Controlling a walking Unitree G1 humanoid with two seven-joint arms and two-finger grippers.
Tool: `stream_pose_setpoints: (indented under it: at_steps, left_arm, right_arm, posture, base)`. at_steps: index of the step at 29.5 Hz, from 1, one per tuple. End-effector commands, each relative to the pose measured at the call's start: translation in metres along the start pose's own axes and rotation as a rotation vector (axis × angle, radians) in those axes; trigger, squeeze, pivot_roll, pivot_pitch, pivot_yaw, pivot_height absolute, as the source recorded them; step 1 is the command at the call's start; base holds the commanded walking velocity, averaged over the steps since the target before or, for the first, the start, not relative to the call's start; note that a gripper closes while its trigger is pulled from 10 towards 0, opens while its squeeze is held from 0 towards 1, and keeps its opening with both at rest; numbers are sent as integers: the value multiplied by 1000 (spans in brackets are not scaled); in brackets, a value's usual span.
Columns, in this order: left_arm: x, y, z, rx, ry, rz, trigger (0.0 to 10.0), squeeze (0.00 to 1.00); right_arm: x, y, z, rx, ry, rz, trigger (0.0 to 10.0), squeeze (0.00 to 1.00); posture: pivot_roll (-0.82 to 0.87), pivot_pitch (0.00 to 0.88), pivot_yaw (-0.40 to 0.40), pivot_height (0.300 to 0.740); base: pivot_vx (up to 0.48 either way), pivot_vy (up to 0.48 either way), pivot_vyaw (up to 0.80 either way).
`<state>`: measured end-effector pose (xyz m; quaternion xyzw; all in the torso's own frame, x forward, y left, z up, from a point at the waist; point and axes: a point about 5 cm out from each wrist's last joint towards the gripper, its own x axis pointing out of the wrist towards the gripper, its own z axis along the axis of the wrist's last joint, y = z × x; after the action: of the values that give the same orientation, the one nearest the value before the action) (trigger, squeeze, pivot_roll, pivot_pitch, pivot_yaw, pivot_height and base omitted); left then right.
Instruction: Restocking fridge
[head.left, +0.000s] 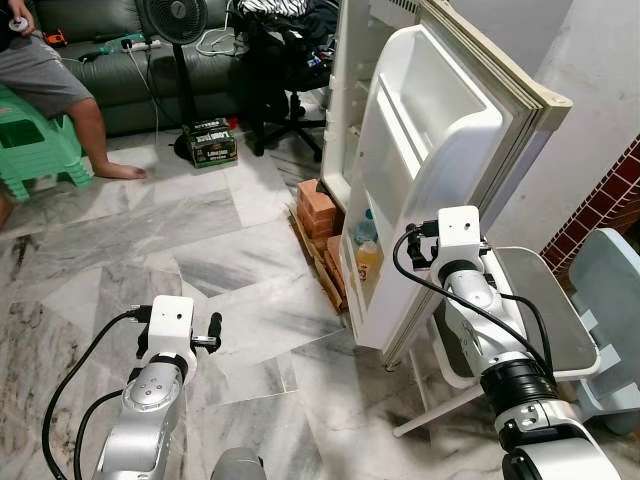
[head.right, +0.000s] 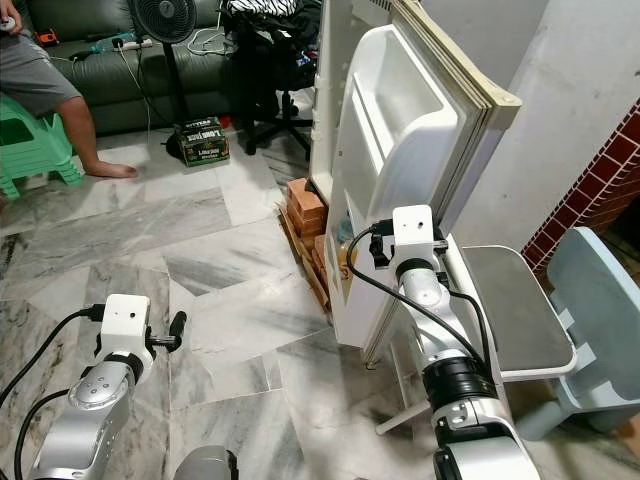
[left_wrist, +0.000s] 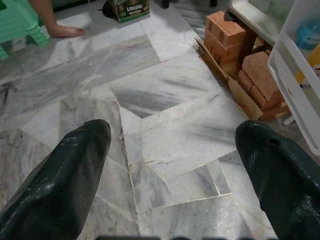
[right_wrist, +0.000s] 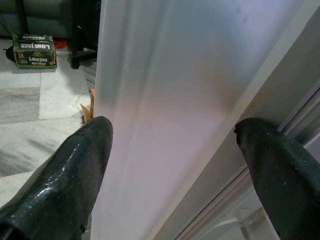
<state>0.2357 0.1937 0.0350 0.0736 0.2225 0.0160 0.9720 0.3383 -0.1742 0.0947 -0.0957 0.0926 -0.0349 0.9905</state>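
Note:
The white fridge stands with its door (head.left: 430, 130) swung open, the inner shelves facing me. A low door shelf holds a blue-capped bottle (head.left: 367, 228) and a yellow bottle (head.left: 368, 262). My right gripper (right_wrist: 172, 150) is open at the door's outer edge (right_wrist: 165, 100), which lies between its spread fingers (right_wrist: 75, 170). In the left eye view the right wrist (head.left: 458, 236) is level with the door's lower half. My left gripper (left_wrist: 172, 145) is open over bare marble floor (left_wrist: 165, 130), low at my left (head.left: 205, 338), with nothing between its fingers.
Stacked bricks (head.left: 318, 210) and cardboard lie at the fridge's foot. A grey-topped small table (head.left: 545, 310) and a pale blue chair (head.left: 610, 300) stand on the right. Farther back are a green box (head.left: 212, 140), a fan (head.left: 172, 20), an office chair (head.left: 290, 70) and a person on a green stool (head.left: 35, 140).

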Motion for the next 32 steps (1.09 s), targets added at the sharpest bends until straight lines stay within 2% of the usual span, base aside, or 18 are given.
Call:
stream_pose_setpoints:
  at_steps: [1,4,8,10,15,20,21,23,27,29,30,32]
  left_arm:
    - [1,0,2,6,-3,9,10000,0]
    - [1,0,2,6,-4,11,10000,0]
    - [1,-1,2,5,-3,15,10000,0]
    - [1,0,2,4,-3,17,10000,0]
    - [1,0,1,2,-1,19,10000,0]
    - [2,0,1,5,1,13,10000,0]
    - [2,0,1,7,2,9,10000,0]
    - [3,0,1,9,2,6,10000,0]
    - [4,0,2,5,1,2,10000,0]
    - [4,-2,4,15,-9,-11,10000,0]
    - [4,-2,4,15,-9,-11,10000,0]
    - [4,-2,4,11,-15,-14,10000,0]
  right_arm:
    - [5,-29,10,19,-31,-125,10000,0]
    - [6,-34,14,18,-57,-159,10000,0]
    - [6,-49,29,78,-157,-208,10000,0]
    - [3,-57,31,58,-176,-226,10000,0]
    - [-9,-75,18,37,-161,-280,10000,0]
    - [-24,-93,2,-31,-128,-346,10000,0]
    - [-28,-97,-3,-9,-117,-364,10000,0]
    - [-29,-97,-3,14,-125,-359,10000,0]
    - [-31,-80,5,80,-193,-267,10000,0]
    - [-33,-68,8,70,-205,-217,10000,0]
    - [-33,-68,8,70,-205,-217,10000,0]
    - [-36,-58,5,80,-187,-195,10000,0]
  posture:
    - [108,0,-13,740]
    - [110,0,-16,740]
    - [109,0,-19,740]
    - [109,0,-19,740]
    - [99,0,-19,740]
    - [88,0,-14,740]
    - [83,0,-11,740]
    - [81,0,-8,740]
    - [77,0,-5,740]
    - [78,0,-5,740]
    - [78,0,-5,740]
    - [79,0,-7,740]
  base:
    - [0,0,0]
    - [0,0,0]
    - [0,0,0]
    - [0,0,0]
    - [0,0,0]
    - [0,0,0]
    - [0,0,0]
    - [0,0,0]
    - [0,0,0]
    - [0,0,0]
    - [0,0,0]
    - [0,480,-800]
